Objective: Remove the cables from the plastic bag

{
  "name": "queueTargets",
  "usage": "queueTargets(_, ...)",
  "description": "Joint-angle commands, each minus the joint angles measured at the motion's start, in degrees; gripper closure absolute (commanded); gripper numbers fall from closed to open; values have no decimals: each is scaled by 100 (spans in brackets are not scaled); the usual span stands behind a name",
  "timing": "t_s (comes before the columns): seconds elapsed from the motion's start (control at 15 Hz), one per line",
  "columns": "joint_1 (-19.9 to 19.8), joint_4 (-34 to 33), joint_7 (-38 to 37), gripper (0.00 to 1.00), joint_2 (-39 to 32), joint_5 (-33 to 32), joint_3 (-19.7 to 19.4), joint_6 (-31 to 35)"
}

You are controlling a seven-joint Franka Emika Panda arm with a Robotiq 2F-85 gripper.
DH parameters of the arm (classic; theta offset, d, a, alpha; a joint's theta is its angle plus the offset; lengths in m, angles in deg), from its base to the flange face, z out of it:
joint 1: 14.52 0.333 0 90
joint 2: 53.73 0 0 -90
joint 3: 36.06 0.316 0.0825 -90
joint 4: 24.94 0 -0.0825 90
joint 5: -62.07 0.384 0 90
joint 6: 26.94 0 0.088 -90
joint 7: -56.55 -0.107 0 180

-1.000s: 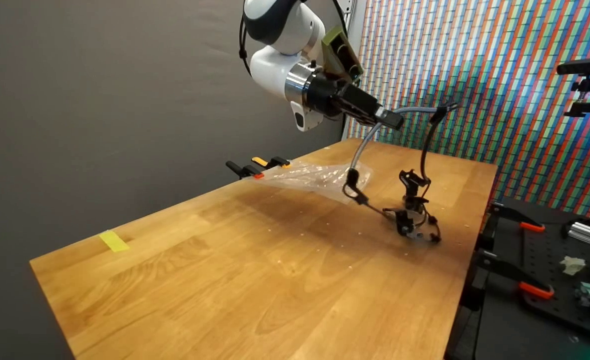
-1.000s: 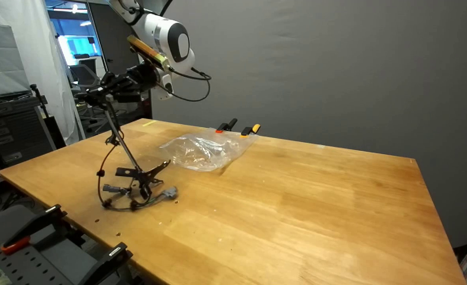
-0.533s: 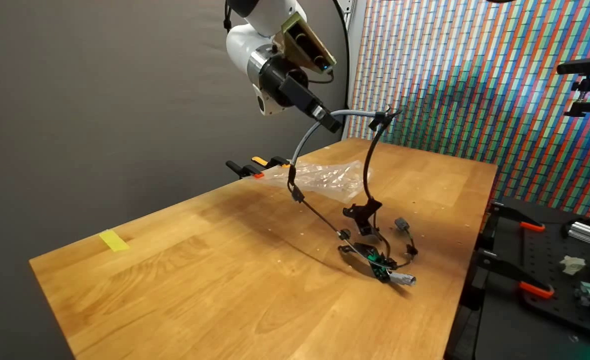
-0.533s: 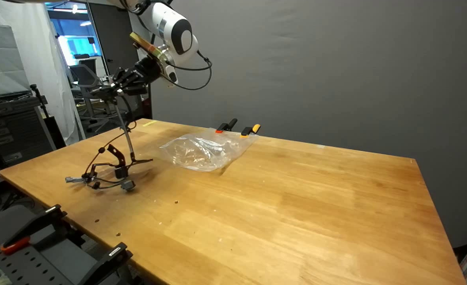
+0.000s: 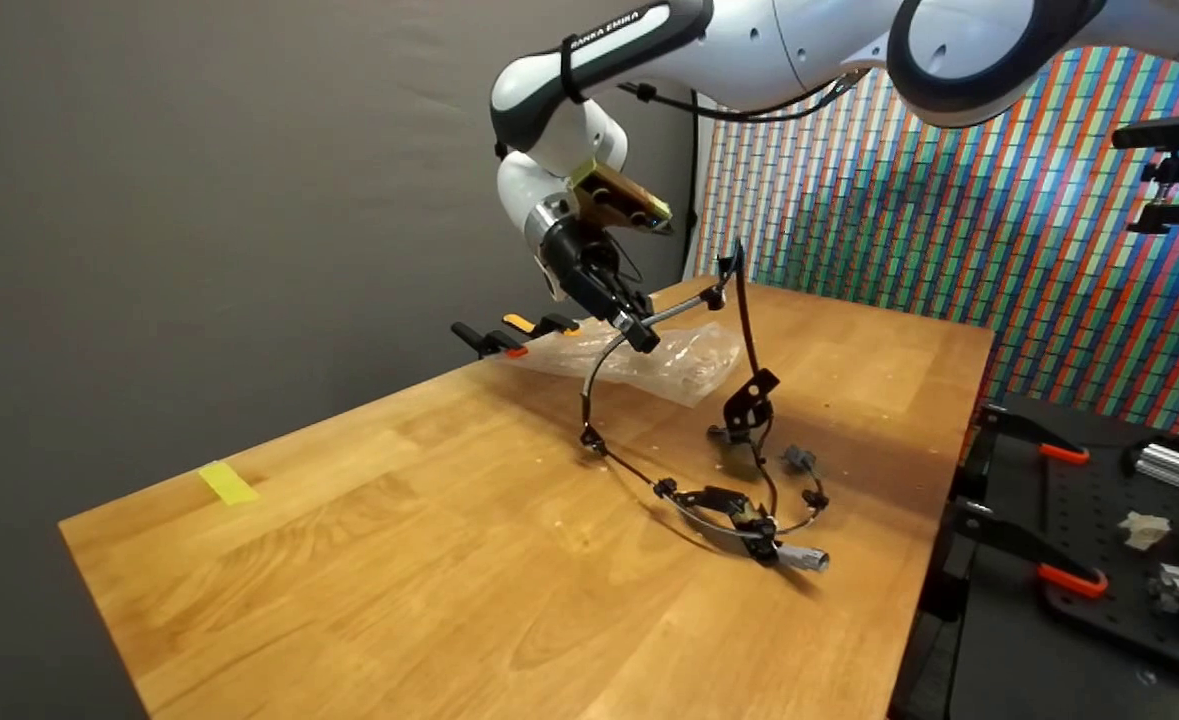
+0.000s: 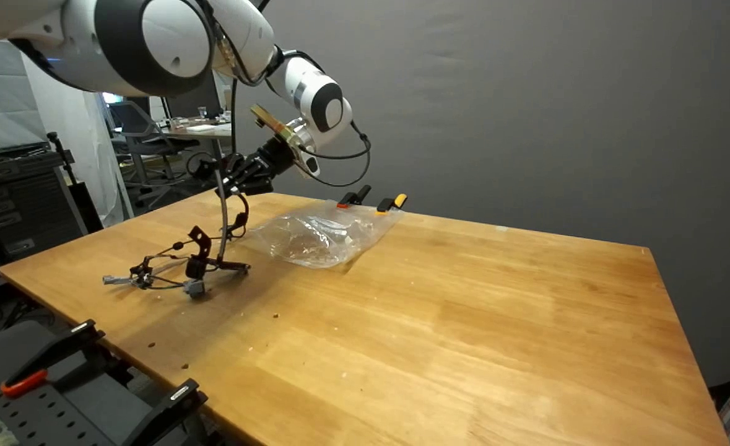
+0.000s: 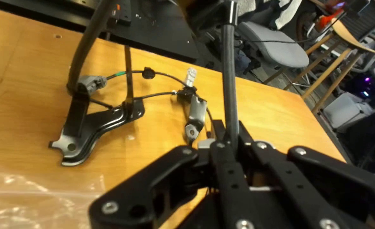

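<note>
The cable bundle, a grey tube with thin black cables, metal brackets and connectors, shows in both exterior views (image 5: 586, 405) (image 6: 223, 214). My gripper (image 5: 639, 335) is shut on the grey tube, which also passes between the fingertips in the wrist view (image 7: 229, 79). The tube arches up from the fingers. Its lower brackets and connectors rest on the table beside the bag. The clear plastic bag (image 5: 689, 365) lies flat and looks empty; it shows in an exterior view (image 6: 321, 235) and at the lower left of the wrist view (image 7: 31, 206).
A black-and-red clamp (image 6: 353, 197) and a black-and-yellow clamp (image 6: 392, 203) pin the bag to the wooden table's (image 5: 509, 560) wall-side edge. Yellow tape (image 5: 228, 482) marks that edge. A black cart (image 5: 1069, 640) with clamps stands along the opposite edge.
My gripper has moved with the cables toward the yellow-tape end, then lowered. The hanging brackets and connectors have come down onto the table. The bag has not moved.
</note>
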Motion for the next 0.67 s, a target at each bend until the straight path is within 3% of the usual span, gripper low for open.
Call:
queueTargets(0.0,-294,-977,-219,90,-587,59,1,-185)
queueTargets(0.2,-478,-1233,-41,83,-591,-261,156,-154)
queueTargets(0.27,-465,-1388,75,62,-562,-402,157,-199)
queueTargets(0.33,-400,-1558,193,61,-539,-599,113,-153)
queueTargets(0.4,-281,-1541,381,54,-382,-738,-73,-66)
queueTargets(0.6,-69,-1721,583,31,-91,-1197,-158,-20)
